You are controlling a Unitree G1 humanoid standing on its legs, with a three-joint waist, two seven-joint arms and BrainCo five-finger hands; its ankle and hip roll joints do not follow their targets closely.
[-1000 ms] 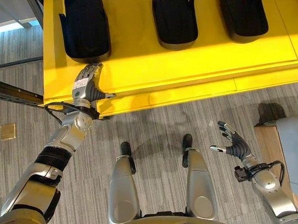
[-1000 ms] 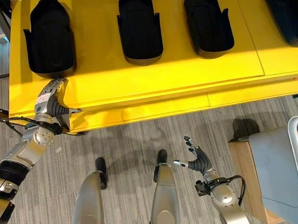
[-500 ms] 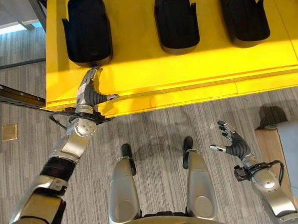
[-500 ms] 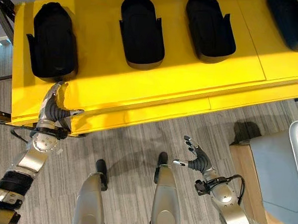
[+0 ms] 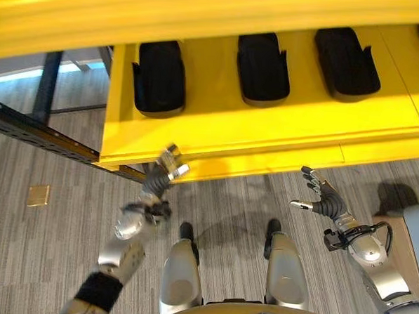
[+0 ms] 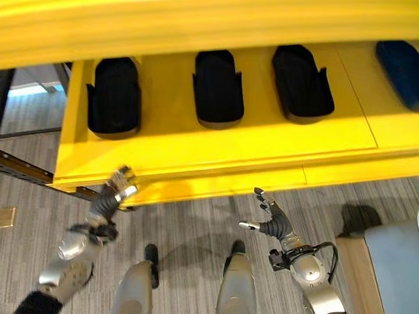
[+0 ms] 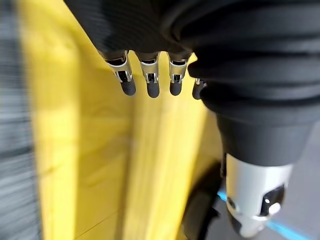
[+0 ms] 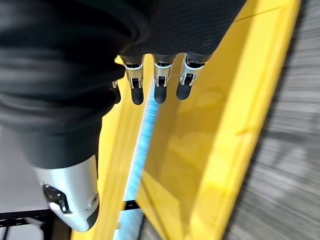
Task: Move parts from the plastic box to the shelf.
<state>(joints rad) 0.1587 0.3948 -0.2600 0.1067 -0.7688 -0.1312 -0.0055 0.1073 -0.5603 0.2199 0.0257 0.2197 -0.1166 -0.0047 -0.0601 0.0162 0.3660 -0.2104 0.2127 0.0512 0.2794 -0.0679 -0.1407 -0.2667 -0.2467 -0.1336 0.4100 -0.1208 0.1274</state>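
Note:
Three black moulded parts lie in a row on the yellow shelf; a fourth dark part sits further right. My left hand hovers just below the shelf's front edge, under the leftmost part, open and empty. Its straight fingers point at the yellow board. My right hand floats over the floor in front of the shelf, open with spread fingers and nothing in it. The grey plastic box shows at the lower right.
An upper yellow shelf board overhangs the row of parts. A black metal rack beam runs along the left. The box rests on a wooden stand. A small brass plate lies in the grey carpet.
The camera has pulled back, bringing the upper board into view. My left hand has drawn back from beside the leftmost part to below the shelf edge. The right hand has hardly moved.

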